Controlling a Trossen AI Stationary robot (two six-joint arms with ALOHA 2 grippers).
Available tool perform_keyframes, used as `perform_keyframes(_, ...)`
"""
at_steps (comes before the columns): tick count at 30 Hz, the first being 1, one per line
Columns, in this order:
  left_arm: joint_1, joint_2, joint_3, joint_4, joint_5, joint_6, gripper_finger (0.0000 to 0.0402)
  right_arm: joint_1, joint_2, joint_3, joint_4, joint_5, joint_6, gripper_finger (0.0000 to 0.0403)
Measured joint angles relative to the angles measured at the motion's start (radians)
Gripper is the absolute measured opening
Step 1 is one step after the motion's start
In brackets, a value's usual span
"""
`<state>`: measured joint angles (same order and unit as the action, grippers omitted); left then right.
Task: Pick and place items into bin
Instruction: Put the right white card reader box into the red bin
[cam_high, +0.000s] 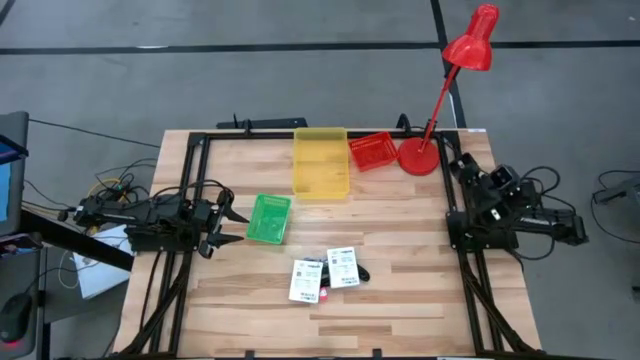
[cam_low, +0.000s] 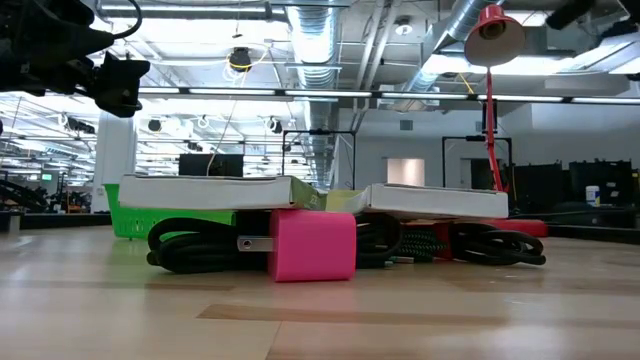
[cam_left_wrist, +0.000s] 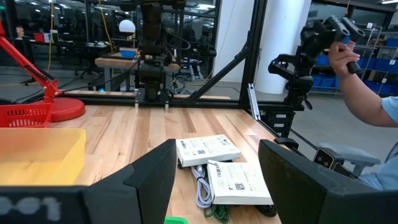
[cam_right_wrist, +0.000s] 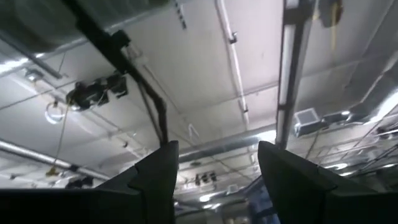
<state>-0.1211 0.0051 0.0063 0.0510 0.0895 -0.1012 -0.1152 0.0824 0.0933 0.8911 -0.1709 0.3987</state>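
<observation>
Progress: nothing binned yet, as far as I can see; all picks remain.
Items: two white boxes (cam_high: 322, 275) on coiled cables, pink plug (cam_low: 311, 245), mid-table near the front edge.
Bins: green (cam_high: 268, 218), yellow (cam_high: 320, 161), red (cam_high: 372, 151), apparently empty.
Left gripper (cam_high: 228, 226): fingers apart, beside the green bin.
Right gripper (cam_right_wrist: 214, 163): fingers apart, moving, aimed at the ceiling.

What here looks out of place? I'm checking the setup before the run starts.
The two white boxes lie on a tangle of black cables with a pink charger block, not flat on the table. A person's hand is near the rig beyond the table.
</observation>
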Motion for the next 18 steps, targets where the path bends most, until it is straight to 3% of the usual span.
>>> perform_keyframes(9, 0.0, 0.0, 0.0, 0.0, 0.0, 0.0, 0.0222, 0.281, 0.291, 0.165, -0.043, -0.064, -0.171, 0.0216)
perform_keyframes(13, 0.0, 0.0, 0.0, 0.0, 0.0, 0.0, 0.0222, 0.42, 0.411, 0.283, -0.238, -0.05, -0.249, 0.0216)
perform_keyframes(18, 0.0, 0.0, 0.0, 0.0, 0.0, 0.0, 0.0222, 0.588, 0.515, 0.421, -0.538, 0.103, -0.363, 0.0216)
